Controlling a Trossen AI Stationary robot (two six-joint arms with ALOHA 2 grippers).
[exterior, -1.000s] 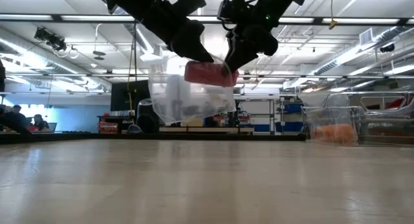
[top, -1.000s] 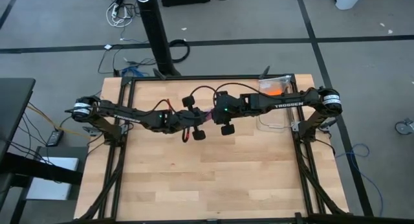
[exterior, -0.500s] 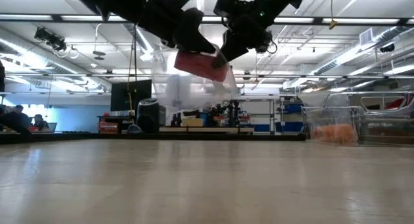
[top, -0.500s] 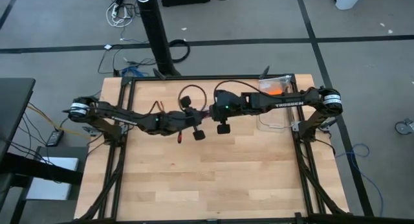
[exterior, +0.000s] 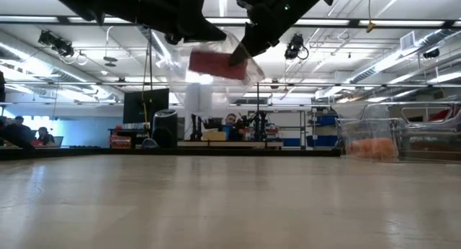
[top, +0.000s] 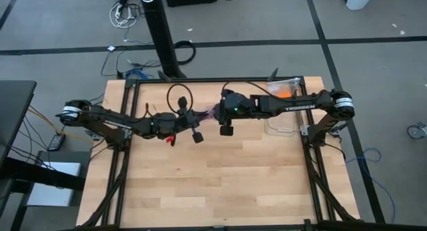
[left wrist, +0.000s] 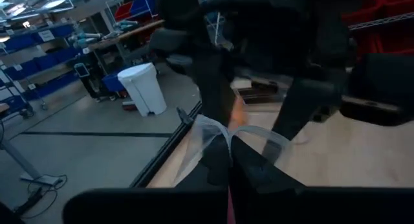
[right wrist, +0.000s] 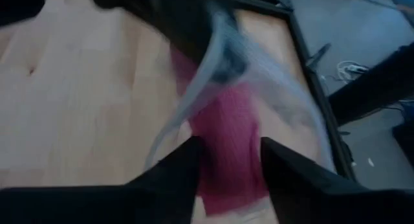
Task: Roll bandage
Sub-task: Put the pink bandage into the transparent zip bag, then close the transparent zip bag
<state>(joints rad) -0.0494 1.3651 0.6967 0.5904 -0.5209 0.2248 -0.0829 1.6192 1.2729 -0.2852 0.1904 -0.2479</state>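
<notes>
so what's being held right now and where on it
A clear plastic bag with the pink bandage inside, held up off the table: the left gripper pinches its top edge; the right gripper straddles the bandage, open.

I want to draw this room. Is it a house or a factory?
Probably a workshop or lab, not a house: a bare ceiling with pipes and ducts, blue storage bins on shelves, and robot arms at a wooden table.

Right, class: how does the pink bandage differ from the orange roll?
Colour: the bandage is pink, the orange roll orange. Place: the bandage hangs in the air inside a clear bag pinched by the left claw, with the right claw at it; the orange roll lies in a clear box at the table's far right corner. Both sit behind clear plastic.
</notes>
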